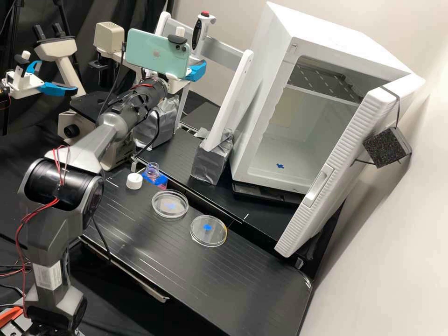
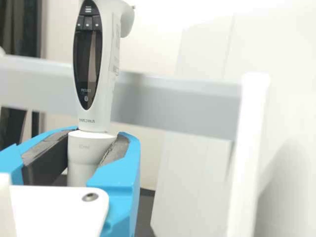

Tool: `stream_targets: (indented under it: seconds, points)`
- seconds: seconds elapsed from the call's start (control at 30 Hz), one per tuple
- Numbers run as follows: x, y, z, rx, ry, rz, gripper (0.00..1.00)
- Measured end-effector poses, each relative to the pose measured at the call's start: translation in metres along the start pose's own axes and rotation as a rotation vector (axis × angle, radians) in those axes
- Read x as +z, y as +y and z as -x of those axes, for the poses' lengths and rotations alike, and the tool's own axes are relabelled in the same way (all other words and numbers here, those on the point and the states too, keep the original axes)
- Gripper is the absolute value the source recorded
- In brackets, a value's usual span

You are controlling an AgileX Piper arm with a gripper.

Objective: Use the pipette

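The gripper (image 1: pixel 196 71) is clamped on the pipette (image 2: pixel 89 116); its two dark pads (image 2: pixel 53 152) press the pale lower barrel from both sides, under the display. The pipette stands almost upright in this grip, in front of the grey rail (image 2: pixel 173 101) of the white rack; its body is whitish, with a long dark oval display, three small keys, a hook near the top and, in the high view, a red button on top. The arm (image 1: pixel 79 156) rises from the lower left, makes a bend at the big black joint, and stretches forward to the rack; its wrist is above the bench level.

On the black bench (image 1: pixel 154 252), nearer than the rack, there is a bottle (image 1: pixel 151 169) with clear open neck; it sits at a blue holder (image 1: pixel 158 179), and something pinkish shows low in it; the white cap (image 1: pixel 134 181) lies just beside. Next come two clear round dishes, near each other but apart; the first dish (image 1: pixel 161 212) and the second dish (image 1: pixel 217 239) each show a blue patch in the middle. Farther, the white cabinet (image 1: pixel 275 70) has its door open; inside are a metal shelf and a small blue mark on the floor.
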Motion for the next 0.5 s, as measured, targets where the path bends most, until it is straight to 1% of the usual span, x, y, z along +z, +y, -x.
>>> stream_targets:
  seconds: [0.1, 0.2, 0.27, 0.37, 0.4, 0.5]
  points:
    - [0.004, 0.005, 0.002, 0.013, -0.003, -0.024, 0.0]
    - [0.005, 0.01, 0.012, 0.019, 0.006, -0.045, 0.0]
    - [0.007, 0.01, 0.022, 0.012, 0.01, -0.041, 0.0]
    - [0.009, 0.011, 0.04, 0.01, 0.025, -0.025, 0.0]
    - [0.01, 0.011, 0.044, 0.007, 0.028, -0.031, 0.0]
    - [0.015, 0.01, 0.058, 0.007, 0.032, -0.033, 0.0]
